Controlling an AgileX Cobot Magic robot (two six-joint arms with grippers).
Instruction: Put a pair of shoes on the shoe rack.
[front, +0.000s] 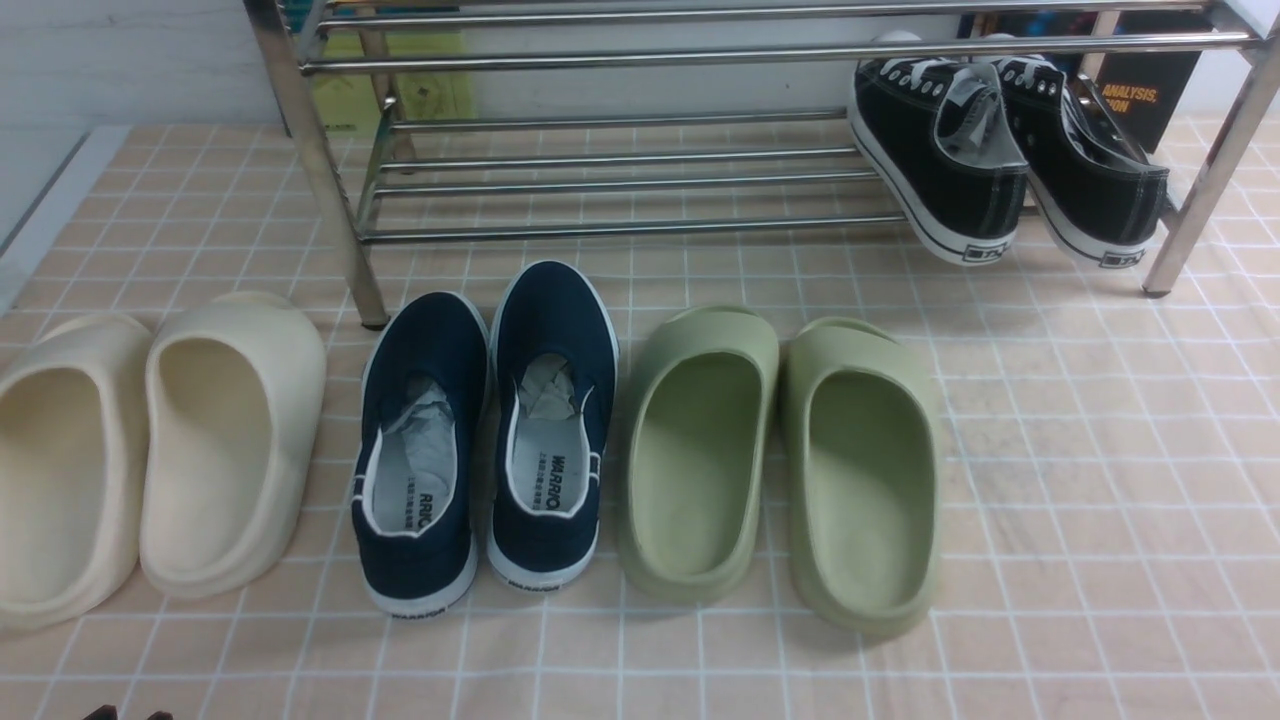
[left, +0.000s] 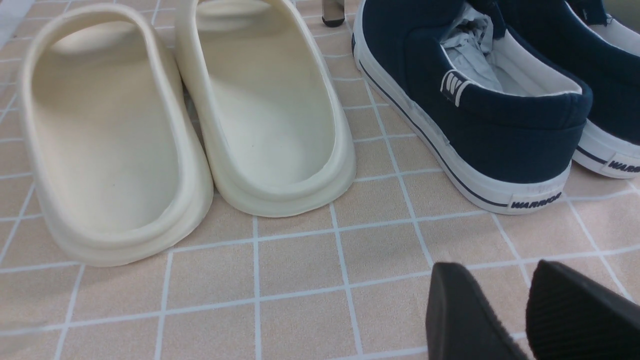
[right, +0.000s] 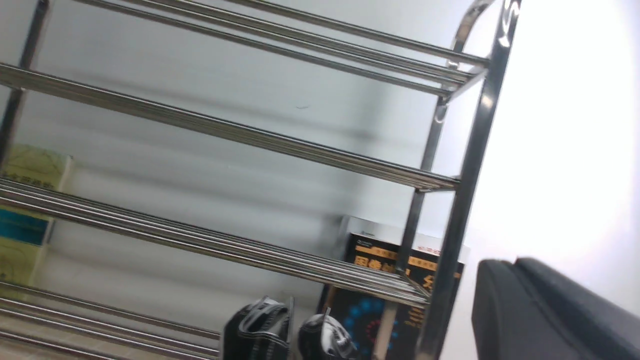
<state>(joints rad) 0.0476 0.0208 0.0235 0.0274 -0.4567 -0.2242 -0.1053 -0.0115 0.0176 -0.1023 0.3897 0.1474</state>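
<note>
Closest in, the left end effector (left: 495, 272) hangs low over the counter (front: 1100, 500), its ribbed black fingers parted and holding nothing. Just ahead sit the cream slippers (front: 230, 450), thick moulded foam, matte and rounded. Beside them are the navy slip-ons (front: 545, 330), woven canvas on white rubber soles with paper stuffed inside. Then come the green slippers (front: 700, 440), the same chunky foam. The counter has a peach tile print with white grid lines.

Further back stands the rack (front: 620, 229), polished round chrome rails on round legs. And there's the pair: the sneakers (front: 950, 170) are on the lowest tier at the right end, side by side, black canvas with white laces. Their toes point inward and their heels jut out past the front rail. The job looks all but done.

The right end effector (right: 515, 290) shows only as a dark slab up near the rack's right leg. I can't tell whether its jaws are parted, but nothing shows in its grip.

Here's the worry: smooth round tubes give little seat, and those overhanging heels carry weight forward. A brush from the right arm, or a knock on that leg, could tip a sneaker off the rail. Behind it all, a dark box (front: 1150, 90) leans at the wall.
</note>
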